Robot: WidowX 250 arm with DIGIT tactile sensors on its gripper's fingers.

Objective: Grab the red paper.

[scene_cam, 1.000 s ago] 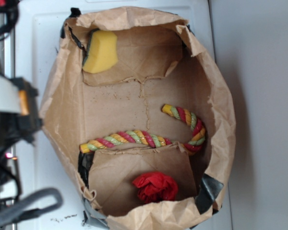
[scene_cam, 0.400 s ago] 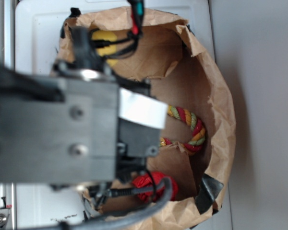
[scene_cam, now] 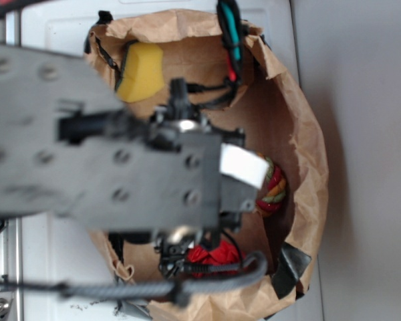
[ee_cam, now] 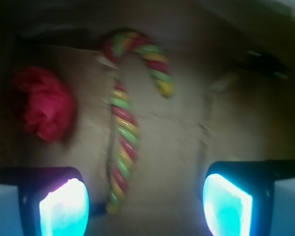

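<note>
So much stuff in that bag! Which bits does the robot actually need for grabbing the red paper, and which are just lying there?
Needed for the job:
- red paper
- hand, open, nothing between its fingers

Just lying about:
- braided rope
- yellow sponge
- brown paper bag that holds them all

In the exterior view the arm (scene_cam: 120,167), itself blurred, covers the middle of the brown paper bag (scene_cam: 301,134), leaving a good part of the red paper (scene_cam: 214,254), one bend of the braided rope (scene_cam: 273,187) and part of the yellow sponge (scene_cam: 140,70). The wrist view is soft throughout, and its lower edge cuts off both fingers (ee_cam: 64,209) of the gripper (ee_cam: 145,206) below the tips
</note>
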